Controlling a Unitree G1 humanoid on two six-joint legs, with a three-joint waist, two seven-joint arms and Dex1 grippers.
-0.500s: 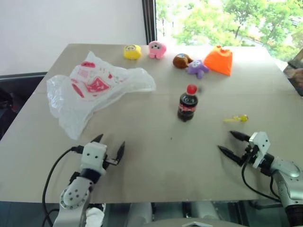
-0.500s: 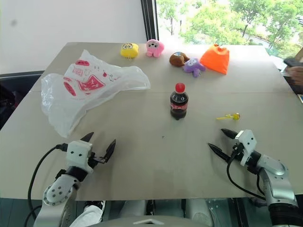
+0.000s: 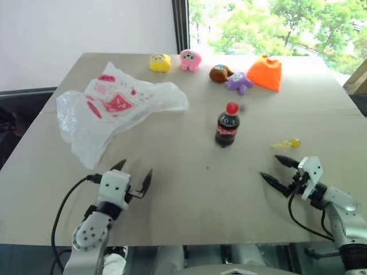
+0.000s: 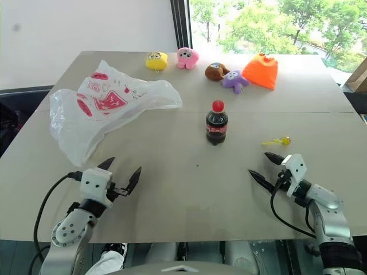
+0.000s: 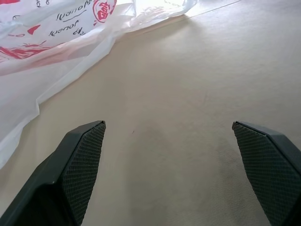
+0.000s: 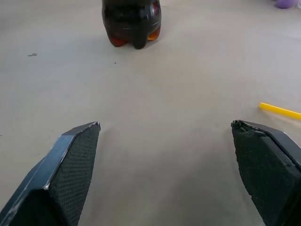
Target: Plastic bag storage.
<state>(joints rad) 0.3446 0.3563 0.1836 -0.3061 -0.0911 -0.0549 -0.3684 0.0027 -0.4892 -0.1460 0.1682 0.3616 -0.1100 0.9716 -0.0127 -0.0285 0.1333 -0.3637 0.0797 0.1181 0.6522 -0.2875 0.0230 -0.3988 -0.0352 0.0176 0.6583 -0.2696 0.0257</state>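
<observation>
While I'm parked at the near edge, left gripper [image 3: 132, 175] at lower left and right gripper [image 3: 276, 169] at lower right both sit spread wide, holding nothing. Past the left one, the bag [image 3: 112, 109] lies crumpled on the table [image 3: 189, 189], upper left. Cola bottle [image 3: 227, 125] stands mid-frame, yellow stick [image 3: 285, 143] beside the right gripper, plush toys [image 3: 189, 59] lined along the far edge.

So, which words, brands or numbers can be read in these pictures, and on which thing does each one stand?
Plastic bag: dark printed script shows in the left wrist view, upside down and creased; no word reads with certainty.
Cola bottle: its red label has white lettering, too small to read.
Yellow stick, soft toys such as the orange one: no text seen.
</observation>
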